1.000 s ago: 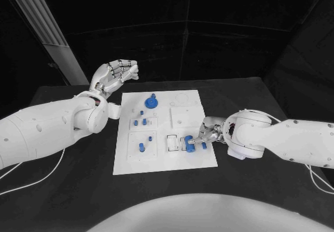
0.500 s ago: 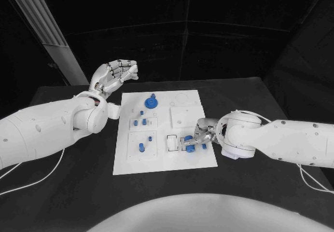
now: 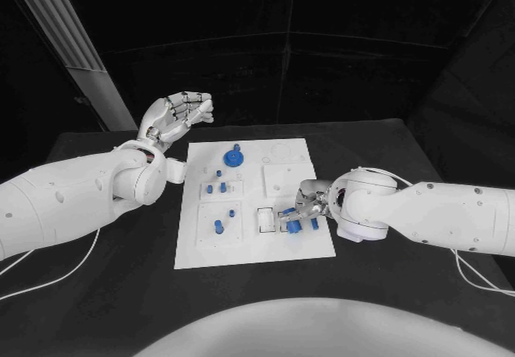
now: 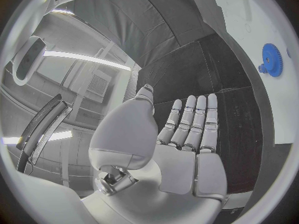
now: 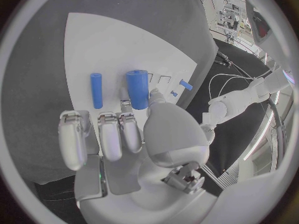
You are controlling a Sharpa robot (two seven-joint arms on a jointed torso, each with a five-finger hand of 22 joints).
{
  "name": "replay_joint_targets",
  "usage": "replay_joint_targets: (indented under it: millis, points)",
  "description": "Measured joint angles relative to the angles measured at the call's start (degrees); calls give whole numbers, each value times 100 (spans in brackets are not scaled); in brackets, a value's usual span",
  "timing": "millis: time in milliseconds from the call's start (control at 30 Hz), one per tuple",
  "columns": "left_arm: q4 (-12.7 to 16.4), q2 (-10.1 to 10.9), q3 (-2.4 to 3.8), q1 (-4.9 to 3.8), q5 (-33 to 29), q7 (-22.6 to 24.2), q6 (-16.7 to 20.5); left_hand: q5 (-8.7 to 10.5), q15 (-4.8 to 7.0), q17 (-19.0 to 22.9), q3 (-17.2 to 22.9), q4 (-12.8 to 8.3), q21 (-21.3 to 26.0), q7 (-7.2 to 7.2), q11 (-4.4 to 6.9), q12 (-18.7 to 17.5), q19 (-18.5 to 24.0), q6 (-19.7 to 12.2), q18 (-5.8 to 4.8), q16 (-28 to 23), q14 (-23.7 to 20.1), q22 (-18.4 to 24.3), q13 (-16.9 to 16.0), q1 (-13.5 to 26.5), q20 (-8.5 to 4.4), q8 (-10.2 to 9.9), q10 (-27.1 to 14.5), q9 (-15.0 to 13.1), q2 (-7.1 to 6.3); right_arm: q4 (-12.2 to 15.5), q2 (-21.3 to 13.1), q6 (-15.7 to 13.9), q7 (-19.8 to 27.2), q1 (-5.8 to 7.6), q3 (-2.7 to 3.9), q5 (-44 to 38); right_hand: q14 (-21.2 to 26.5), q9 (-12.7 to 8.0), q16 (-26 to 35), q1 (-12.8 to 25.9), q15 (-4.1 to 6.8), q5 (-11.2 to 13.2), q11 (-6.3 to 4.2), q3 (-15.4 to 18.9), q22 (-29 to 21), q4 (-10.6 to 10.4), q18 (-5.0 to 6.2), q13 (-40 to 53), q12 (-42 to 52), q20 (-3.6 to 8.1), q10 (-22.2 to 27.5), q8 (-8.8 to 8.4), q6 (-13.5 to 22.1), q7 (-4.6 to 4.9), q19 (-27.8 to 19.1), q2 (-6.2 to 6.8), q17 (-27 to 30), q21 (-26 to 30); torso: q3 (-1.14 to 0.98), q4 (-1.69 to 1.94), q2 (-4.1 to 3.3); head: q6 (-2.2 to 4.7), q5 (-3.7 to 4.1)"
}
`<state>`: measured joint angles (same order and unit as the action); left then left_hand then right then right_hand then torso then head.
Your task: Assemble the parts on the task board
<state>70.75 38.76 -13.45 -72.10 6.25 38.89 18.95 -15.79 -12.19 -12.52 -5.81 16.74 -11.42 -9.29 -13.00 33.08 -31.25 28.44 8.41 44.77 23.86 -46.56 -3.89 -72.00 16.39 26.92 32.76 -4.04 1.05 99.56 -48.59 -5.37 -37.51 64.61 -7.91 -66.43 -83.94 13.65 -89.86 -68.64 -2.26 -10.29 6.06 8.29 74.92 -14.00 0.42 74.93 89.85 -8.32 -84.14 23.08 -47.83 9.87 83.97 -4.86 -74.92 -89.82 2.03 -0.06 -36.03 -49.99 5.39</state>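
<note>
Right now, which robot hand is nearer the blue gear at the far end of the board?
Left. The left robot hand hangs open above the table beyond the board's far left corner, close to the blue gear. The right robot hand is down by the near blue cylinders.

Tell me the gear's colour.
Blue; the gear shows best in the head view, at the board's far end.

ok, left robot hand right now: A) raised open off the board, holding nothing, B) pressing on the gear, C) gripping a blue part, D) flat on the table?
A: the left robot hand is up beyond the task board's far-left corner, fingers extended, palm empty in the left wrist view; the blue gear sits untouched.
</note>
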Motion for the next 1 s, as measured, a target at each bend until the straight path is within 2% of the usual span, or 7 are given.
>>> replay_joint_targets:
  millis: [133, 200, 300, 400, 533, 633, 1000]
  points:
    - [2, 1, 0, 0, 0, 0, -1, 0, 0, 0, 0, 0, 0, 0, 0, 0, 0, 0, 0, 0, 0, 0, 0, 0, 0, 0, 0, 0, 0, 8, 9, -17, 53, -13, 13, 7, 0, 0, 0, -478, 0, 40, 0, -297, 0, 354, 0, 0, 0, 0, 0, -8, 18, 18, 0, -64, 0, 0, 0, 3, 0, 0, -6]
    - [3, 2, 0, 0, 0, 0, -2, 0, 0, 0, 0, 0, 0, 0, 0, 0, 0, 0, 0, 0, 0, 0, 0, 0, 0, 0, 0, 0, 0, 24, 8, -50, 91, -14, 22, 12, 0, 0, 0, -758, 0, -55, 0, -424, 0, 481, 0, 0, 0, 0, 0, -234, -48, -19, 0, -118, 0, 0, 0, 3, 0, 0, -12]
    - [3, 6, 0, 0, 0, 0, -2, 0, 0, 0, 0, 0, 0, 0, 0, 0, 0, 0, 0, 0, 0, 0, 0, 0, 0, 0, 0, 0, 0, 29, -9, -117, 137, -24, 17, 19, 0, -1, 0, -922, 0, -218, -74, -425, 0, 481, 0, 0, 0, 0, 13, -423, -197, -58, 0, -58, 0, 0, 0, 3, 1, 0, -19]
    - [5, 9, 0, 0, 0, 0, -3, 0, 0, -1, 0, 0, 0, 0, 0, 0, 0, 0, 0, 0, 0, -1, 0, 0, 0, 0, 0, 0, 0, 43, -40, -243, 210, -43, 2, 45, -2, -27, 0, -989, 2, -307, -137, -467, 0, 440, 0, 0, 0, 0, 30, -497, -305, -15, 0, 9, 0, 0, 0, 3, 2, 0, -25]
    - [6, 14, 0, 0, 0, 0, -3, 0, 0, 3, 0, 0, 0, 12, 0, 0, 0, -12, 0, 0, 0, -1, 0, 0, 0, 0, 0, 0, 0, 55, -86, -443, 314, -64, -12, 129, -10, -448, 0, -1026, 54, -350, -179, -515, 0, 394, 1, 0, 0, 58, 11, -564, -444, 11, 9, 45, 1, 0, 0, 3, 3, 0, -35]
    - [9, 21, 0, 0, 0, 0, -3, 0, 0, 6, 0, 0, 0, 21, 0, 0, 0, -21, 0, 0, 0, -1, 0, 0, 0, 0, 0, 0, 0, 70, -142, -629, 428, -79, -23, 277, -10, -583, 0, -1086, 96, -350, -239, -546, 0, 376, 0, 0, 0, 78, 11, -637, -490, 45, -11, -14, 0, 0, 0, 2, 3, 0, -48]
    - [3, 34, 0, 0, 0, 0, -4, 0, 0, 6, 0, 0, 0, 21, 0, 0, 0, -21, 0, 0, 0, -1, -1, 0, 0, 0, 0, 0, 0, 310, -548, -1114, 951, -96, -52, 1332, -11, -589, 0, -1196, 136, -45, -251, -701, 0, 374, 0, 0, 0, 117, 22, -780, -584, 141, -11, -69, 1, 0, 2, -2, 10, 0, -98]
